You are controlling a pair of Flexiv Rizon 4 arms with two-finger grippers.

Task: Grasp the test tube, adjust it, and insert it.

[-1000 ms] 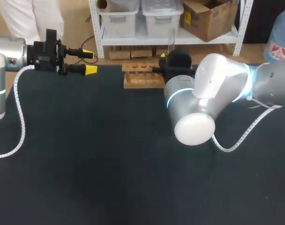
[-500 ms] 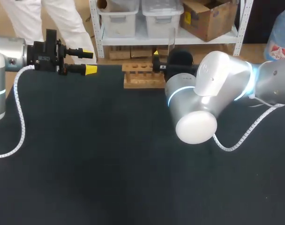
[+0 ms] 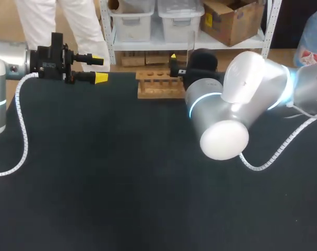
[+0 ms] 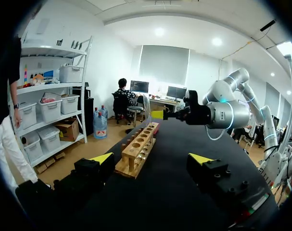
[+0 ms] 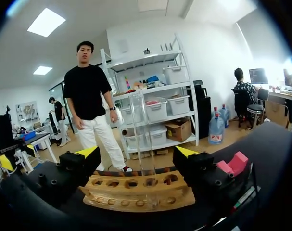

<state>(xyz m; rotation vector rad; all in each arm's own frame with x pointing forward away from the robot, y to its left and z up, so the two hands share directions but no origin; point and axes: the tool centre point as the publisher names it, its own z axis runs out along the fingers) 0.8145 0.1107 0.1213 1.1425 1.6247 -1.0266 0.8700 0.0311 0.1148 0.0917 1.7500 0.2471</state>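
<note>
Gaping empty, the left tool [image 3: 99,69]; right tool [image 5: 136,151] at the rack [image 5: 136,196], not gripping test tube [image 5: 139,125]

This is a robotics laboratory, set up for bench work. A black-topped table [image 3: 121,183] carries two grey robot arms. The left arm [image 3: 7,57] comes in at ten o'clock and the right arm [image 3: 236,99] at two o'clock, each trailing a white coiled cable [image 3: 23,130]. At twelve o'clock, by the table's far edge, stands a wooden rack [image 3: 158,86] with a row of round holes. In the right wrist view a clear glass test tube [image 5: 140,115] stands upright in one of its holes.
</note>
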